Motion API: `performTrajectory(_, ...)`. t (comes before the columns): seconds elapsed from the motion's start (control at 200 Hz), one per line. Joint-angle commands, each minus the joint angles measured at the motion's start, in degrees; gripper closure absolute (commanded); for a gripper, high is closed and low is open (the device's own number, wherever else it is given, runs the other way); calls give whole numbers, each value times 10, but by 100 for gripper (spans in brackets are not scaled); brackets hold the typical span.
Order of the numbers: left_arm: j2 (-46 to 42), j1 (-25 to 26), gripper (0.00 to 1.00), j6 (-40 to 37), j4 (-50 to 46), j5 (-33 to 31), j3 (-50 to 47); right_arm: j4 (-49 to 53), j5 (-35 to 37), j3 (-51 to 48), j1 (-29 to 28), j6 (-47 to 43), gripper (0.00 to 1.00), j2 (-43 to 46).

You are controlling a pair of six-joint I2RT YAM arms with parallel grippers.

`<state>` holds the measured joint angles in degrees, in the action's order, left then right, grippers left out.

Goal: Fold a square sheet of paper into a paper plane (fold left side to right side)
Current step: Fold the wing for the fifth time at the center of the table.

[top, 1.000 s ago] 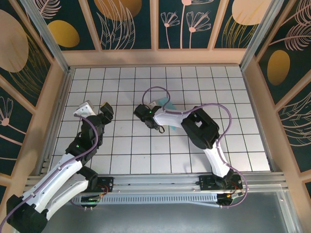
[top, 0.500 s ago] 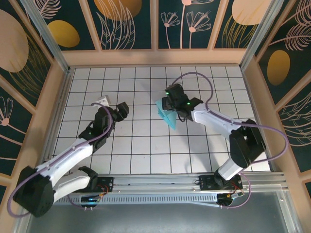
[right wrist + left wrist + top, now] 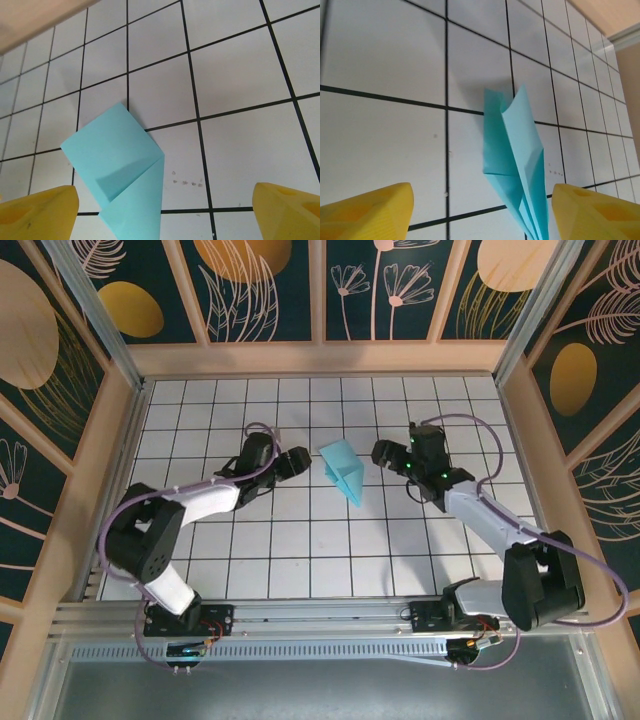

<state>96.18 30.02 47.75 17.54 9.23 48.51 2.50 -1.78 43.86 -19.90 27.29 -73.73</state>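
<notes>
The square sheet of paper, turquoise-blue, is folded into a pointed paper plane [image 3: 343,470] that lies free on the white grid table, its point toward the near side. My left gripper [image 3: 297,461] sits low just left of it and is open. In the left wrist view the plane [image 3: 516,165] lies ahead between the yellow fingertips [image 3: 370,215], closer to the right one, with its flaps lifting apart. My right gripper [image 3: 382,452] is open just right of the plane. The right wrist view has the plane [image 3: 117,165] near the left fingertip [image 3: 37,212].
Wooden walls with patterned panels [image 3: 320,290] close in the table on three sides. An aluminium rail [image 3: 320,615] with the arm bases runs along the near edge. Open grid tiles [image 3: 320,540] lie in front of the plane.
The right gripper let go of the paper, opened wide and pulled back to the right. The left arm swung right, up to the plane's left side. The plane now rests on the table.
</notes>
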Motion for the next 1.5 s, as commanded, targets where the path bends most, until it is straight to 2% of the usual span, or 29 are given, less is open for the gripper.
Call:
performTrajectory(0.0, 49, 4, 28, 34, 52, 72, 38, -57, -72, -30, 29, 29, 11, 25)
performTrajectory(0.34, 167, 12, 32, 67, 79, 114, 123, -35, -81, -51, 70, 11, 11, 59)
performTrajectory(0.581, 224, 18, 47, 73, 83, 131, 171, -20, -81, -61, 90, -1, 11, 79)
performTrajectory(0.786, 245, 19, 63, 72, 81, 129, 186, -19, -97, -71, 107, -3, 11, 92)
performTrajectory(0.856, 250, 19, 71, 69, 79, 128, 189, -26, -111, -76, 116, -1, 11, 94)
performTrajectory(1.001, 235, 19, 89, 53, 81, 116, 177, -57, -162, -90, 137, 6, 11, 98)
performTrajectory(1.116, 198, 19, 100, 16, 82, 107, 150, -100, -236, -104, 160, 5, 11, 100)
performTrajectory(1.321, 99, 19, 100, -74, 110, 127, 69, -173, -370, -116, 190, -26, 17, 92)
performTrajectory(1.491, 3, 18, 100, -143, 171, 185, -24, -217, -467, -119, 187, -50, 22, 62)
